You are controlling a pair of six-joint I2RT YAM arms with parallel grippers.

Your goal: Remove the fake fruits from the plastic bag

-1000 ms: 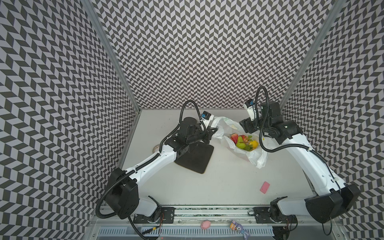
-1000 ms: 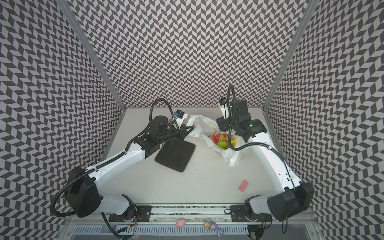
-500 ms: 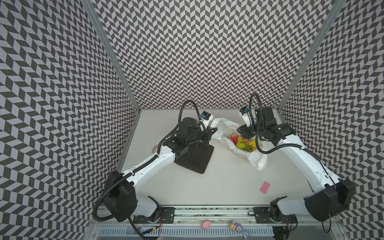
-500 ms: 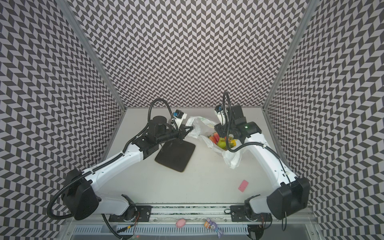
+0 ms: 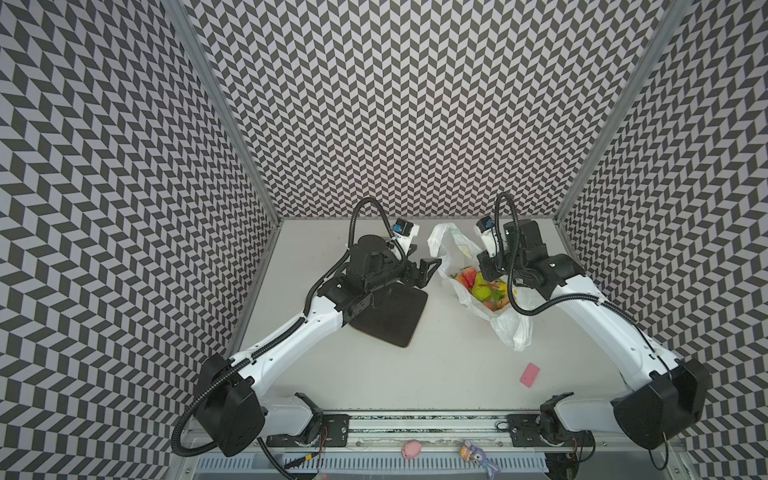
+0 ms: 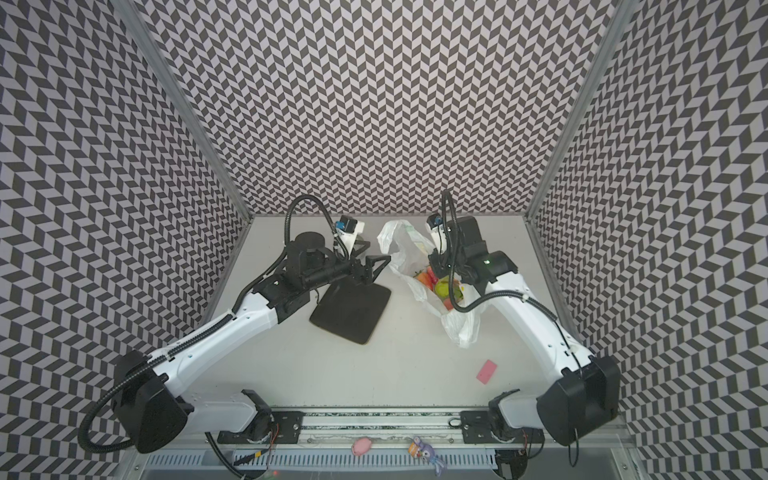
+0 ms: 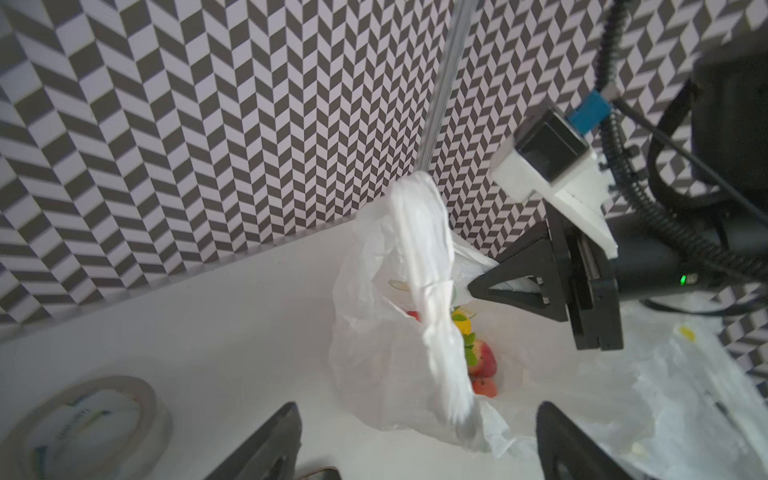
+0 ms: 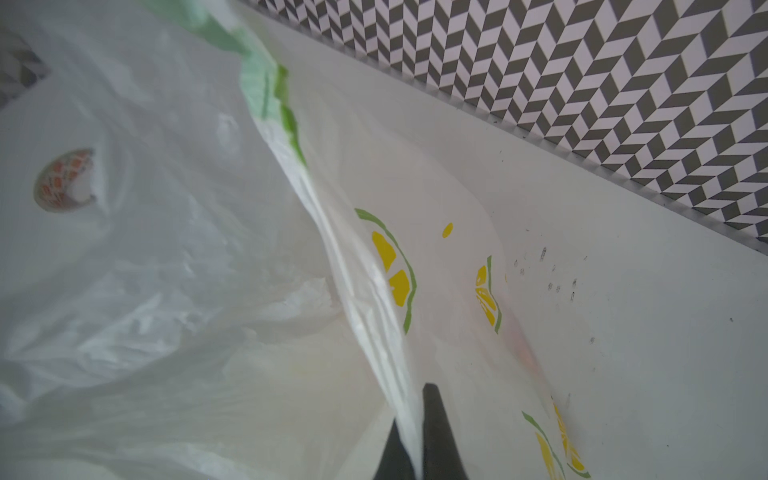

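View: both top views
Counter (image 5: pixel 374 374): pale, centre of frame.
Plastic bag (image 5: pixel 512 329): white, crumpled, lying right of centre, mouth open.
Fake fruits (image 5: pixel 482 291): red, green and yellow pile inside the bag's mouth; none out on the counter.
Left fingers (image 5: pixel 430 262): apart, empty, just beside the bag's left edge, above a black mat (image 5: pixel 390 320).
Right arm (image 5: pixel 582 303): wrist over the bag's mouth, reaching in from the right.
Pink slab (image 5: pixel 530 374): lower right, well apart from the bag.

View: left wrist
Left fingers (image 7: pixel 270 444): spread wide, gripping nothing.
Bag handle (image 7: pixel 424 257): upright just beyond them, blurred.
Right fingers (image 7: pixel 519 300): together, white plastic pinched at the tips.
Strawberry (image 7: pixel 482 359): inside the bag, beside a yellow fruit.
Tape roll (image 7: pixel 83 419): on the counter, apart from the bag.

View: right wrist
Right fingers (image 8: pixel 438 428): clamped on a folded edge of the bag (image 8: pixel 187 270).
Lemon-slice print (image 8: pixel 390 266): yellow with green rims, on the bag's wall.
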